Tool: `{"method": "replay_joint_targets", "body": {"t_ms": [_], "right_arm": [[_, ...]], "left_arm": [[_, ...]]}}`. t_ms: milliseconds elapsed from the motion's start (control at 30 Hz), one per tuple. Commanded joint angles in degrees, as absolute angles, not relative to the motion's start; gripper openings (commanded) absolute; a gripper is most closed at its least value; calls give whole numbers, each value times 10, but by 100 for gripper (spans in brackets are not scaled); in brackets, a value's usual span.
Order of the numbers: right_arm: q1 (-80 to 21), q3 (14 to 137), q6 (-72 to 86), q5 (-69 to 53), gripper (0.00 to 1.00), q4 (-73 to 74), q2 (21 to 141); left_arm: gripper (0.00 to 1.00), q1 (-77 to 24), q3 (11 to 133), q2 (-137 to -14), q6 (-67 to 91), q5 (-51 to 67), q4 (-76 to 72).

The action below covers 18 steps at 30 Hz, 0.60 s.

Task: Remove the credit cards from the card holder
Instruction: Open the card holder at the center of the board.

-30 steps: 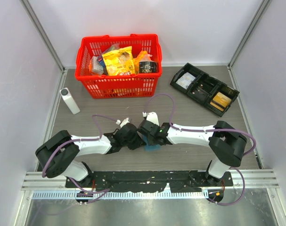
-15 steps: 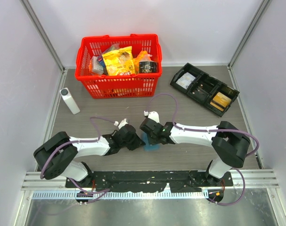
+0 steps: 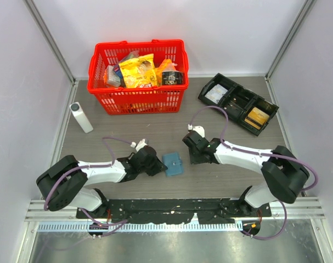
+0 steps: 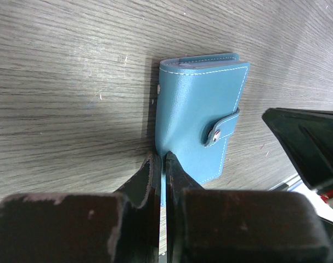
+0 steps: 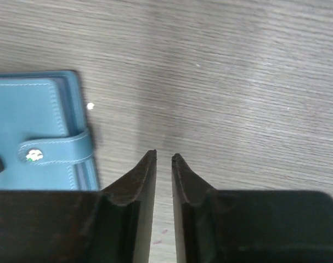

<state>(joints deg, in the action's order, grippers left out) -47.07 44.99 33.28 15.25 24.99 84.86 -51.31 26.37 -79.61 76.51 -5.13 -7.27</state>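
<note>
The left arm lies low along the near edge and reaches toward the middle. The jaws of the left gripper [image 4: 162, 160] pinch the left edge of the card holder [image 4: 199, 126], which lies flat and snapped shut on the surface [image 3: 128, 131], just short of centre. The right arm stretches in from the right edge. The right gripper [image 5: 164, 156] points at bare surface beside the holder, its jaws nearly pressed together and empty.
</note>
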Motion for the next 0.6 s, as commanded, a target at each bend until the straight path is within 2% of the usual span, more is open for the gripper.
{"method": "replay_joint_targets", "body": {"t_ms": [0,67,133,567], "right_arm": [[-496,466,317,139,37,215,796],[-518,481,316,148,51,209,798],[-542,497,318,166,56,209,812],[-603,564,332,202,58,214,932]], "left_arm": [[0,-514,265,-796,744,-76,-2],[0,-514,268,-797,744,-74,-2],[0,-515,266,-795,745,-72,-2],[0,-514,264,-799,753,-64,-18]]}}
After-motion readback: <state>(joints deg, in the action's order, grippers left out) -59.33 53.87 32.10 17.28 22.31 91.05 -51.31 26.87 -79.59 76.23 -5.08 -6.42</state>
